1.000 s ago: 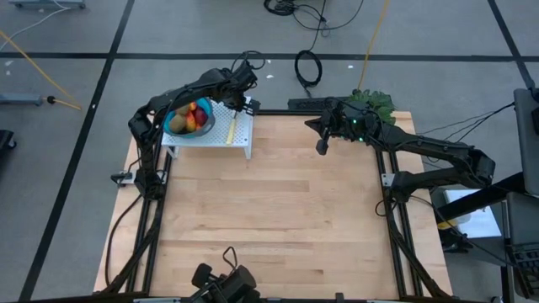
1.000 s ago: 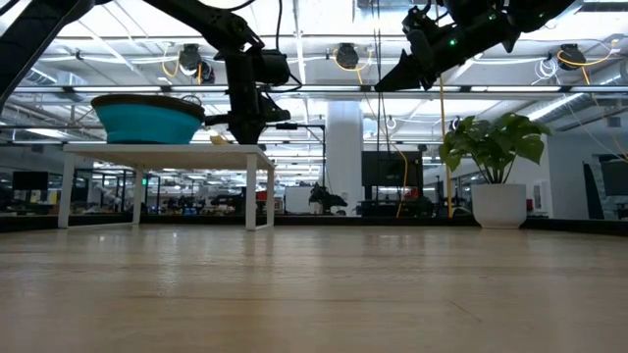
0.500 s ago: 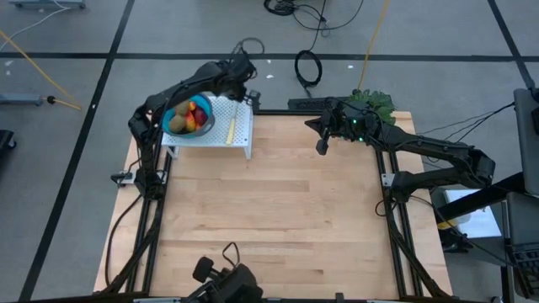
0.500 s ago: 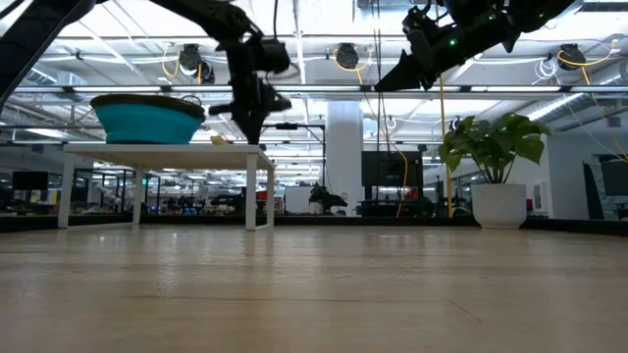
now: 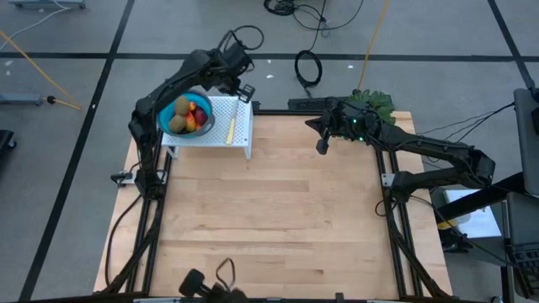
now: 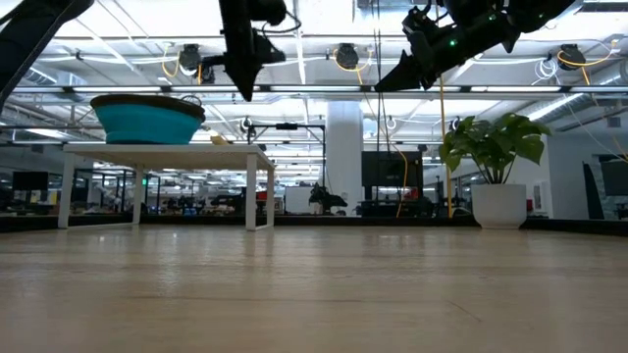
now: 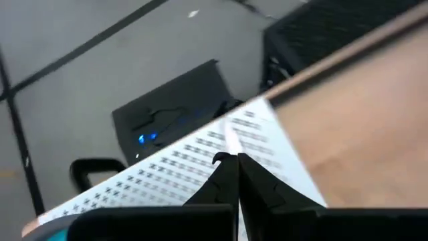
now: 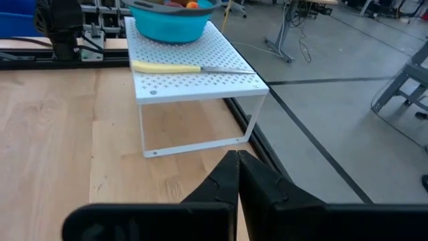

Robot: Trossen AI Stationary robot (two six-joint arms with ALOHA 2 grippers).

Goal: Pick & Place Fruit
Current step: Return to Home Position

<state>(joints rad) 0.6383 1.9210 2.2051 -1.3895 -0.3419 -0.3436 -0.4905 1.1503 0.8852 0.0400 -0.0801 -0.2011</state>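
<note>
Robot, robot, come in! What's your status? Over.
Left hand shut, above shelf. Right hand shut, mid-air. Fruit in blue bowl. Yellow knife beside it.

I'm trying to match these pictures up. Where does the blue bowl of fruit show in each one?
High view: the blue bowl is upper left, on the white perforated shelf.
Low view: left side, on top of the shelf.
Left wrist view: only a teal sliver at the picture's lower-left corner, likely its rim.
Right wrist view: upper middle, at the shelf's far end.
Shared landmark: the shelf, in all four.
</note>
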